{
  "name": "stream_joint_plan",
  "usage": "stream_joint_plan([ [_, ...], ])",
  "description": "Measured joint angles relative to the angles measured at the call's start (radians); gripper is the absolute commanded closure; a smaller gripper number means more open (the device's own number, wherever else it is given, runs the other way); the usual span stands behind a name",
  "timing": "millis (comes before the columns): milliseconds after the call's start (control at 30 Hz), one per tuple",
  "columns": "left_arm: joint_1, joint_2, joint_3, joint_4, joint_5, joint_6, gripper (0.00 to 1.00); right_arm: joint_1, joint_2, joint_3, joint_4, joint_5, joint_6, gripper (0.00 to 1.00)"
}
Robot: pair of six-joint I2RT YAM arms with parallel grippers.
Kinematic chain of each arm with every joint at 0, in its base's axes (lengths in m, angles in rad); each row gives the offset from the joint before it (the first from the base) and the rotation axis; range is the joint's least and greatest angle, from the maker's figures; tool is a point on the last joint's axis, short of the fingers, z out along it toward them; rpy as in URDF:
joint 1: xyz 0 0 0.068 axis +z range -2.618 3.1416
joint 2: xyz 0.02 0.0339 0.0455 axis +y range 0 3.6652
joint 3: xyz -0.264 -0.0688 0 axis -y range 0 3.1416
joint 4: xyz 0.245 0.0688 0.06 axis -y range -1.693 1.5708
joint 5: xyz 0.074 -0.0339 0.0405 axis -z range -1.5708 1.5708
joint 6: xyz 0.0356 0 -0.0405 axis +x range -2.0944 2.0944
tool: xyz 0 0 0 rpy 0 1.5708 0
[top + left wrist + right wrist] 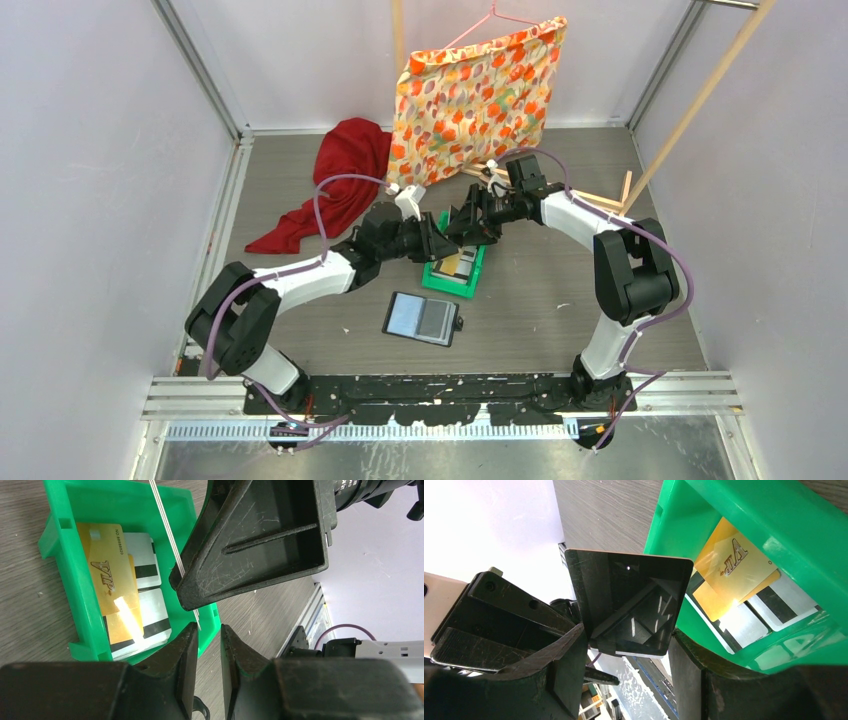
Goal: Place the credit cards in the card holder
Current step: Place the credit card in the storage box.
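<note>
Over the green plastic tray [75, 580] rim, right gripper [629, 645] clamped a dark glossy card [629, 600] edgewise; seemingly stiff, slick. Left gripper [209, 640] gaped narrowly, empty.

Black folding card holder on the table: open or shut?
Open. The black folding card holder lies spread flat, its two greyish pocket pages facing up and its snap tab sticking out on one side.
</note>
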Motion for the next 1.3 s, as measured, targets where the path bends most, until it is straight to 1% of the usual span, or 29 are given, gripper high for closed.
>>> stream_joint_plan([
  [267,0.015,0.0,0.0,-0.019,-0.003,0.024,0.84,0.0,0.0,-0.001,0.001,0.0,0.0,0.6],
  [367,0.021,0.0,0.006,-0.027,-0.003,0.032,0.83,0.0,0.0,-0.002,0.003,0.0,0.001,0.61],
  [500,0.026,0.0,0.019,-0.033,-0.003,0.034,0.76,0.0,0.0,-0.002,0.007,0.0,0.001,0.61],
  [600,0.026,0.002,0.024,-0.036,-0.004,0.034,0.77,0.0,0.0,-0.004,0.008,-0.001,0.001,0.61],
  [667,0.026,0.005,0.028,-0.037,-0.004,0.034,0.81,0.0,0.0,-0.006,0.008,-0.001,0.001,0.61],
  [767,0.026,0.011,0.029,-0.037,-0.003,0.034,0.98,0.0,0.0,-0.008,0.008,-0.002,0.002,0.61],
  [800,0.026,0.015,0.029,-0.037,-0.003,0.035,1.0,0.0,0.0,-0.008,0.01,-0.001,0.002,0.61],
  [1167,0.026,0.018,0.029,-0.039,-0.002,0.041,1.0,-0.002,0.0,-0.012,0.014,0.0,0.002,0.59],
  [1200,0.026,0.018,0.029,-0.04,-0.001,0.042,1.0,-0.002,0.0,-0.013,0.014,0.0,0.002,0.58],
  [1300,0.026,0.02,0.029,-0.041,0.006,0.045,1.0,-0.002,0.0,-0.017,0.014,0.0,0.0,0.51],
])
